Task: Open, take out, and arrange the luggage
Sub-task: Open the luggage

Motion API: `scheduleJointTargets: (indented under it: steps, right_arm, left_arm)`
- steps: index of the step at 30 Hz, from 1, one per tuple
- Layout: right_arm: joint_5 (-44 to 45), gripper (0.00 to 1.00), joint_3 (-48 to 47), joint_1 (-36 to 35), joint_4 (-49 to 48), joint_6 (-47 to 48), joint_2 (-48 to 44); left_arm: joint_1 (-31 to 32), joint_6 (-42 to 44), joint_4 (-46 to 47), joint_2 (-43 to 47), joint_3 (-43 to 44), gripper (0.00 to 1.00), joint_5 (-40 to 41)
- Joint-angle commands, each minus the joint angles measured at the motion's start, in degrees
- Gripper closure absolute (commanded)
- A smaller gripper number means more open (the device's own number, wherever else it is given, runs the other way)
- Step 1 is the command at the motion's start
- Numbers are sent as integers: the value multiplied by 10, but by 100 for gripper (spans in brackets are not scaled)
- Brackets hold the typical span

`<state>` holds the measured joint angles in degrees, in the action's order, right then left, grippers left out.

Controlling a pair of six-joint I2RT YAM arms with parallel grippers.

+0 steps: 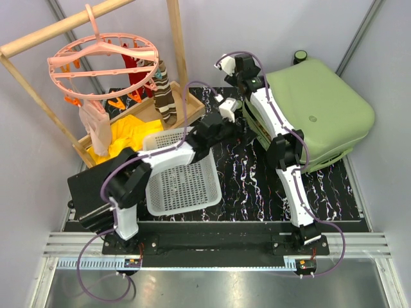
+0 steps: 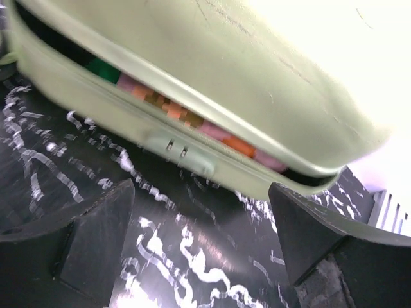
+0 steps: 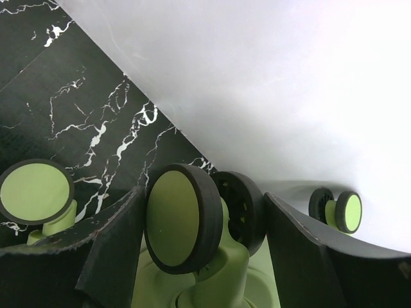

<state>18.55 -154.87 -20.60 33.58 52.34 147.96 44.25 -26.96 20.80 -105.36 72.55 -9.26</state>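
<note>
The luggage [image 1: 321,109] lay flat at the far right of the table [image 1: 257,192], its lid a crack ajar. That likely gave the arms a seam to work at from the open side. The left gripper [image 2: 202,192] hung wide open and empty just in front of that gap, seemingly lined up to get under the lid. The right gripper [image 3: 204,196] was at the far wheel end, its jaws closed against a caster [image 3: 183,218] — a hold that would steady the case, I judge. The shell was pale green, smooth and round-cornered. Bright contents [image 2: 192,119] — green, pink, orange — showed in the gap above a small lock [image 2: 176,149]. The wheels were dark with green hubs.
</note>
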Motion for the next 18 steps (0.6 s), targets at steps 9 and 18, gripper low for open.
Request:
scheduleJointTargets:
  steps: [9,18]
  right_arm:
    - [28,69,-33,41,-83,44,-124]
    - [21,69,-32,43,-82,37,-137]
  left_arm:
    - [8,-78,46,-144,137,9,66]
    - [8,-129,30,-223,238,9,110]
